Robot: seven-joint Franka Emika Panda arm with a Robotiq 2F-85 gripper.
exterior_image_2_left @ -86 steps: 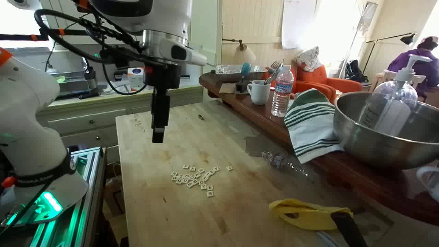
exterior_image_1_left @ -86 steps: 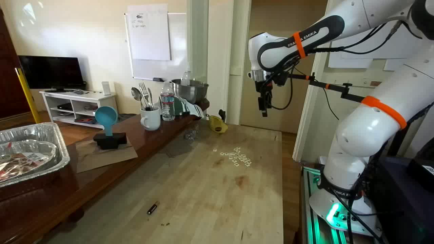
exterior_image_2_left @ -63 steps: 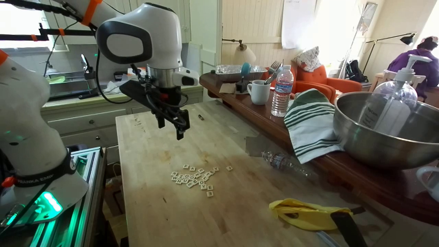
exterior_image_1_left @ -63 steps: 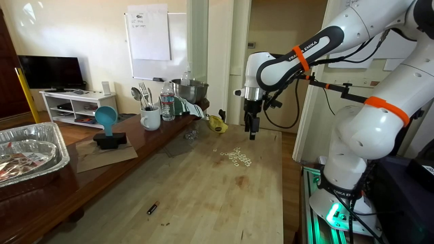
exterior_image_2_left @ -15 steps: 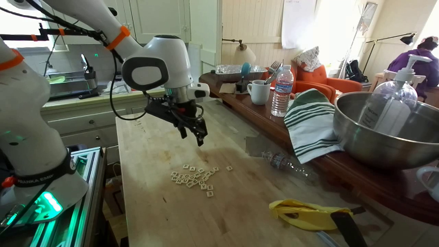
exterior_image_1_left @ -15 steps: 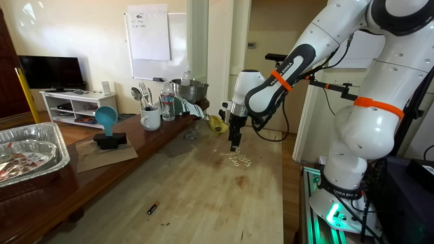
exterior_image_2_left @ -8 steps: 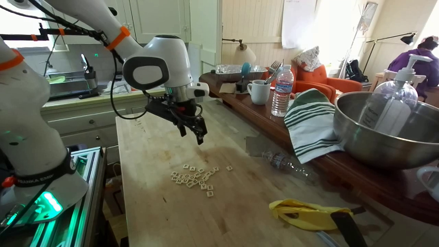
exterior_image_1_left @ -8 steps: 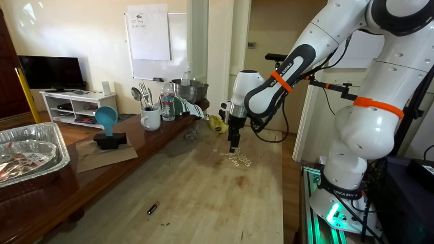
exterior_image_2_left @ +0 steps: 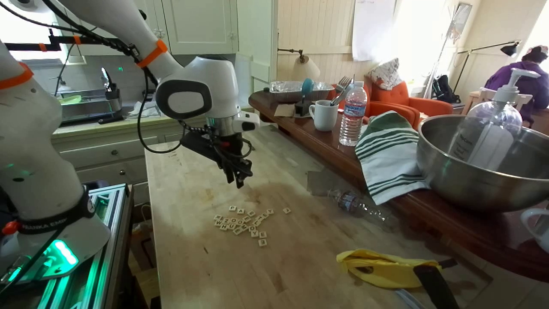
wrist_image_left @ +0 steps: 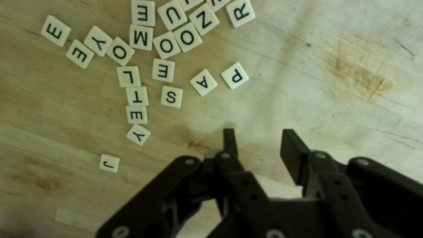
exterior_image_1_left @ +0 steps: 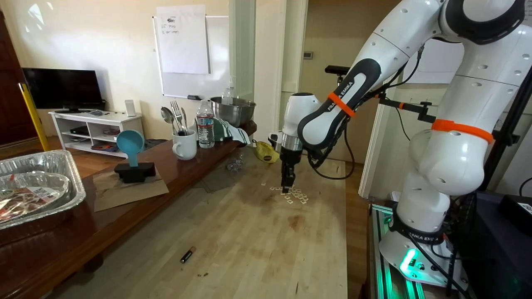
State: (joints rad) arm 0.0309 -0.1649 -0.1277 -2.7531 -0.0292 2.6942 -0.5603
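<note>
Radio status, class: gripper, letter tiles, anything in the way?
Gripper open, holding nothing. Letter tiles clustered on table, J tile apart. Yellow object and lying bottle apparently out of the way.

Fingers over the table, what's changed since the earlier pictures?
The fingers have come down toward the letter tiles and, in the last moment, drawn closer together, with a gap between them and nothing held. The letter tiles, battery and white mug stayed put.

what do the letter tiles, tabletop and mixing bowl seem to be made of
Letter tiles: likely matte plastic or painted wood, by their even cream faces. Tabletop: wood, worn finish, by its strips and stains. Mixing bowl: probably stainless steel, from its grey metallic sheen.
</note>
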